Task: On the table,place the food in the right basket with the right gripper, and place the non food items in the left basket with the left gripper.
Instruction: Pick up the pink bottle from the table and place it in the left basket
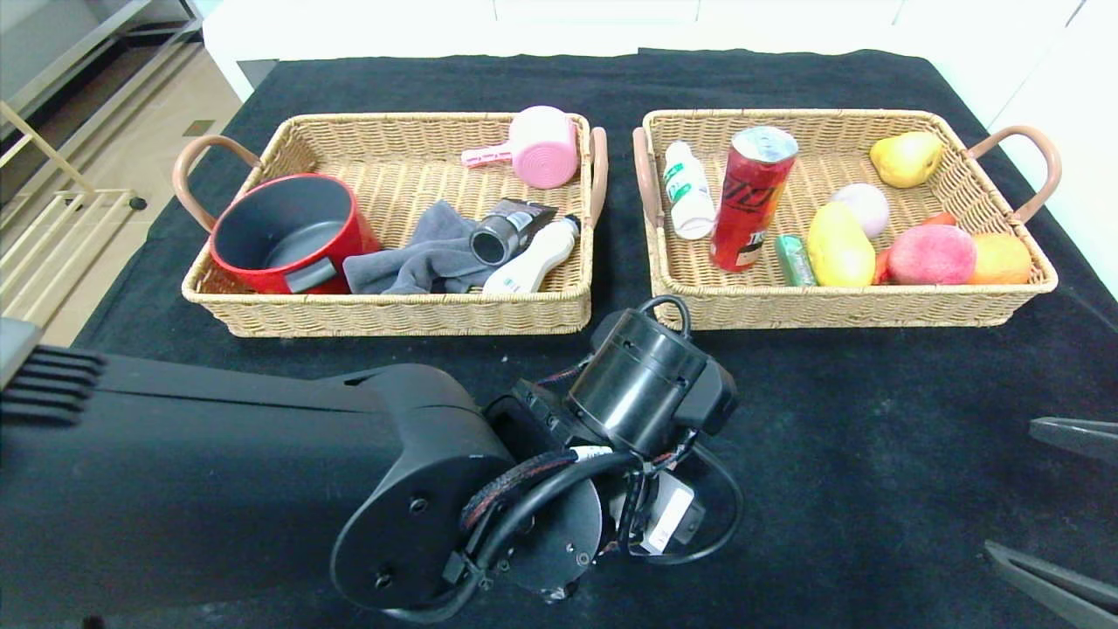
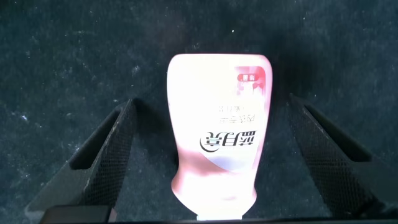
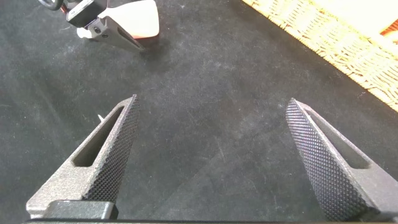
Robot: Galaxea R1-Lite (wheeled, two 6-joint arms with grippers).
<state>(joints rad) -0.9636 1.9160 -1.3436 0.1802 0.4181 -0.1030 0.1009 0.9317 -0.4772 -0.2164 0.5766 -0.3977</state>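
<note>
The desk (image 1: 873,419), clad in black cloth, carries two wicker baskets side by side at its far half. The left basket (image 1: 393,310) holds a red pot (image 1: 288,231), a grey cloth (image 1: 424,253), a pink scoop (image 1: 541,147), the dark printed tube (image 1: 508,231) and the white curvy bottle (image 1: 534,259) lying against the cloth. The right basket (image 1: 838,306) holds the tall red can (image 1: 751,197) leaning upright, the small white bottle (image 1: 688,190) beside it, the peach (image 1: 931,254) and other fruit.

The left arm reaches over the near middle of the desk, its wrist pointing down. Its left gripper (image 2: 214,155) has its fingers (image 2: 115,155) spread wide on either side of the pale pink squeeze tube (image 2: 217,143), which lies flat on the cloth between them, touching neither.

The right gripper (image 3: 211,155) hangs low at the near right of the desk, fingers (image 3: 112,149) wide apart with only cloth between them.
</note>
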